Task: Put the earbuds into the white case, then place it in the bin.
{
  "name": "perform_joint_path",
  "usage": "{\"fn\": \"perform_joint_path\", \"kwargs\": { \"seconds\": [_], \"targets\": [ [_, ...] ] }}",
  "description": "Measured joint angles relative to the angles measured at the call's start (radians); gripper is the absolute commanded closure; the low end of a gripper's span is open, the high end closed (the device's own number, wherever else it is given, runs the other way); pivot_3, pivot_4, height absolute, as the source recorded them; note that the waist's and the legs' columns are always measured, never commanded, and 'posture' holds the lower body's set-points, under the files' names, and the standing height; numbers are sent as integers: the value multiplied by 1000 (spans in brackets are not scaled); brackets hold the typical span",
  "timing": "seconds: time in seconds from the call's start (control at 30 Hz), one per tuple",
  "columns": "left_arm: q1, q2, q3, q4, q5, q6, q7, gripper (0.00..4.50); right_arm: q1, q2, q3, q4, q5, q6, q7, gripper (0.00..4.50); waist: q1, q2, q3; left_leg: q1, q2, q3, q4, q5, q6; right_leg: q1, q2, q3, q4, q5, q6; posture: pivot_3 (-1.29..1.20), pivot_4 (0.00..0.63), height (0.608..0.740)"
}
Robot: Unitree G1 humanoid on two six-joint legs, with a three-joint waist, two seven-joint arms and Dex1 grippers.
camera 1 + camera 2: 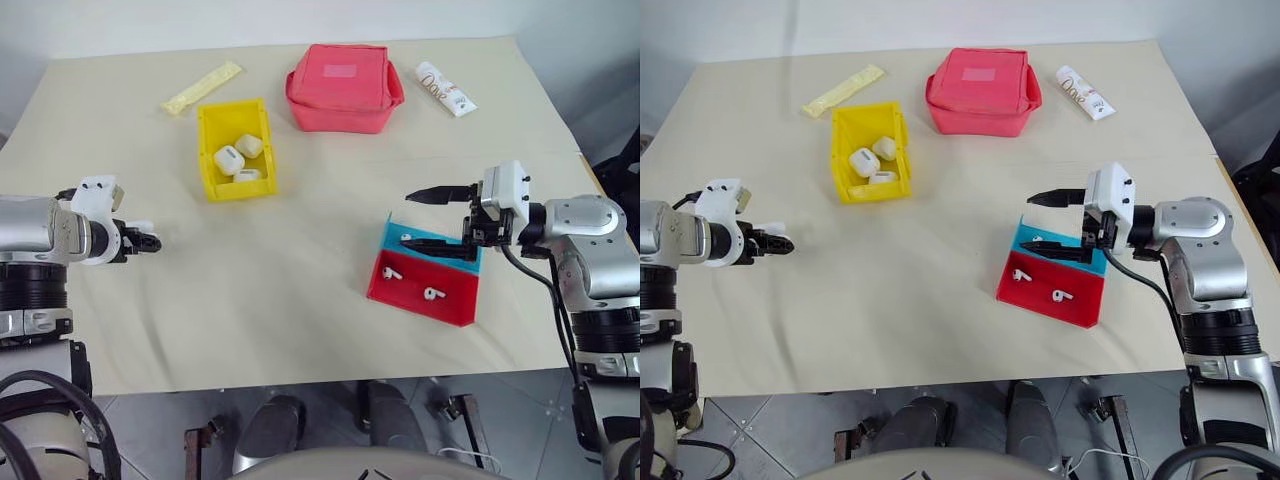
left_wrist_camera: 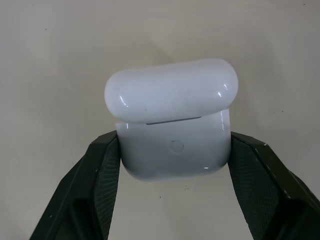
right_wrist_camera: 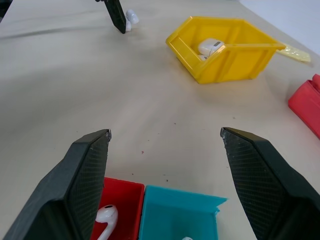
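Observation:
My left gripper (image 1: 146,241) is shut on the white case (image 2: 172,125), one black finger (image 2: 95,175) on each side of its body. The rounded lid sits a crack above the body. It hangs just above the cloth at the table's left, and the case (image 3: 131,17) shows small beside a left finger in the right wrist view. Two earbuds (image 1: 391,272) (image 1: 433,294) lie in the red part of the tray, and another white piece (image 1: 405,238) in the blue part. My right gripper (image 1: 408,221) stands open above the tray, pointing left. The yellow bin (image 1: 206,150) holds three white cases.
The red-and-blue tray (image 1: 455,310) sits near the front right. A red zip pouch (image 1: 343,85), a white printed tube (image 1: 446,88) and a pale yellow packet (image 1: 203,87) lie along the back. Bare cloth stretches between bin and tray.

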Motion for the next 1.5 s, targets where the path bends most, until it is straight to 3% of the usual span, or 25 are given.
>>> {"fn": "perform_joint_path", "kwargs": {
  "seconds": [0.17,0.23,0.33,0.53,0.8,1.0,1.13,1.33,1.47,1.5],
  "targets": [
    [267,-17,84,-260,-21,-288,-79,1650,16,-27,-15,-3,1,7,-8,820,2,0,1,-1,1,1,1,0,0,0,-1,2,-2,0,0,0,150,740],
    [375,-160,169,-356,-86,-552,-154,1650,36,-35,-32,-26,7,29,-24,820,17,-2,1,-4,1,-1,4,0,0,0,-2,1,-4,1,2,0,150,740],
    [436,-280,210,-424,-179,-839,-289,1650,77,-44,-43,-95,17,67,-54,820,26,-8,3,-13,4,-3,13,-2,-2,-2,-2,0,-5,3,1,0,150,740],
    [445,-367,225,-418,-262,-1207,-522,1650,179,-63,-101,-207,28,155,-148,820,27,-8,2,-12,4,-1,14,-3,0,-2,-2,-3,-10,4,2,0,150,740],
    [420,-490,43,-179,-270,-1519,-853,1650,324,-101,-168,-397,-3,325,-353,820,34,-9,2,-13,1,-1,15,-3,3,-2,-1,-4,-11,4,3,0,150,740],
    [414,-531,-39,-132,-272,-1626,-989,1650,511,-168,-246,-579,-11,488,-439,820,35,-9,2,-14,1,-1,15,-3,3,-2,-1,-4,-12,5,3,0,150,740],
    [409,-544,-70,-94,-271,-1649,-1010,1650,620,-204,-295,-747,18,664,-482,1774,42,-9,2,-13,1,0,15,-3,4,-1,0,-3,-12,5,4,0,150,740],
    [365,-570,-86,-58,-265,-1672,-998,1650,617,-223,-347,-909,94,856,-539,1774,54,-9,2,-13,1,-1,15,-3,5,-1,1,-3,-14,5,5,0,150,740],
    [379,-573,-106,-61,-266,-1671,-1002,1650,580,-223,-354,-1002,167,989,-581,2660,56,-9,2,-14,1,0,15,-3,5,-1,0,-3,-16,6,6,0,150,740],
    [386,-572,-109,-66,-267,-1671,-1006,1650,568,-226,-354,-1026,190,1023,-588,2660,56,-9,2,-14,1,0,15,-3,5,0,1,-3,-16,6,6,0,150,740]
  ]
}}
